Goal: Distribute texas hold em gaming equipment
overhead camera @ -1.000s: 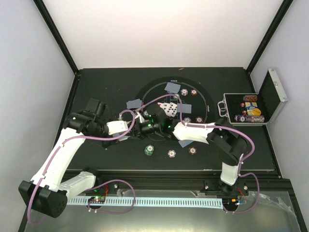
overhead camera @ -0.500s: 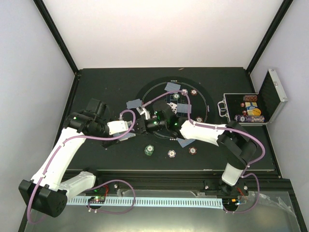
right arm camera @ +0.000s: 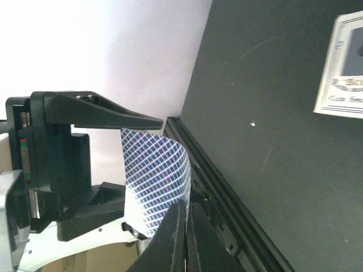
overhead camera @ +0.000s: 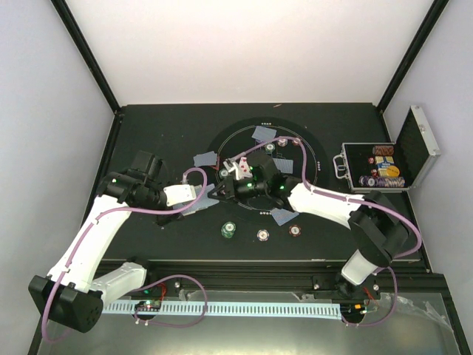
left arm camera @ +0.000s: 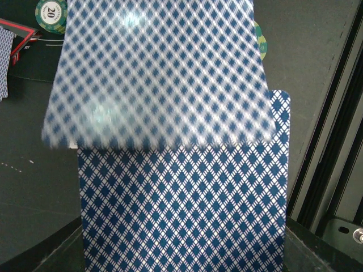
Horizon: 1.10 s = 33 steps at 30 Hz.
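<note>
My left gripper [overhead camera: 220,191] is shut on a deck of blue-patterned playing cards [left arm camera: 181,209] at the round mat's left edge; the deck hides its fingers in the left wrist view. The top card [left arm camera: 159,73] is lifted and blurred. My right gripper [overhead camera: 238,176] meets the left one, and its fingertips [right arm camera: 185,207] are shut on that card [right arm camera: 156,175], which bends between them. Small overlapping sets of cards lie face down at the top [overhead camera: 264,134], left [overhead camera: 205,159] and bottom [overhead camera: 284,216] of the mat. Green [overhead camera: 228,230], white [overhead camera: 262,234] and brown-red [overhead camera: 295,230] chips sit in front.
The black mat [overhead camera: 316,159] also carries chips near its top [overhead camera: 296,140]. An open silver case [overhead camera: 373,168] with chips stands at the right. In the left wrist view a green chip [left arm camera: 51,8] and a red triangle marker [left arm camera: 17,31] show behind the deck.
My right arm has moved slightly right beside the left gripper, and its jaws have closed on the deck's top card. The left arm has stayed put.
</note>
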Each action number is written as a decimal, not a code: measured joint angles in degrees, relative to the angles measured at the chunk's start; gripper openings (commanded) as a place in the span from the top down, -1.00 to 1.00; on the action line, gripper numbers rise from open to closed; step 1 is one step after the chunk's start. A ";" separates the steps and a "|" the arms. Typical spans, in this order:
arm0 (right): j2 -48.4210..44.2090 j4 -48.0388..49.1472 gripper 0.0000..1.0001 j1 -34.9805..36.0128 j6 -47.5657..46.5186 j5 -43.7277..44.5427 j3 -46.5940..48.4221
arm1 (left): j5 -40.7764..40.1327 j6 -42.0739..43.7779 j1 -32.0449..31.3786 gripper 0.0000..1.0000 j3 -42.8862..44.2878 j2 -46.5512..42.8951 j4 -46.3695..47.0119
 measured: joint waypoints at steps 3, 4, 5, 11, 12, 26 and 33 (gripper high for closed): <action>-1.46 -1.22 0.98 -1.68 -0.48 0.31 -1.84 | 0.00 0.02 0.00 0.97 -0.02 0.00 0.02; -2.01 -1.68 0.98 -2.40 -0.61 0.28 -2.56 | 0.00 0.02 0.00 0.97 0.00 0.00 0.02; -2.56 -2.05 0.98 -3.06 -0.63 0.31 -3.15 | 0.00 0.02 0.00 0.97 0.00 0.00 0.04; -6.51 -5.05 0.98 -10.43 -2.47 -0.92 -5.90 | -0.07 0.02 0.00 0.97 -0.02 0.00 0.28; -7.02 -5.86 0.98 -12.44 -3.34 -1.31 -5.90 | -0.26 0.00 0.00 0.97 -0.13 0.02 0.63; 3.23 -23.39 0.98 -41.22 -20.15 -0.48 2.01 | -3.76 2.21 16.41 0.97 -7.43 11.52 13.66; 13.64 -28.17 0.98 -45.20 -24.44 1.55 7.78 | -5.33 3.19 17.99 0.97 -11.23 16.57 19.80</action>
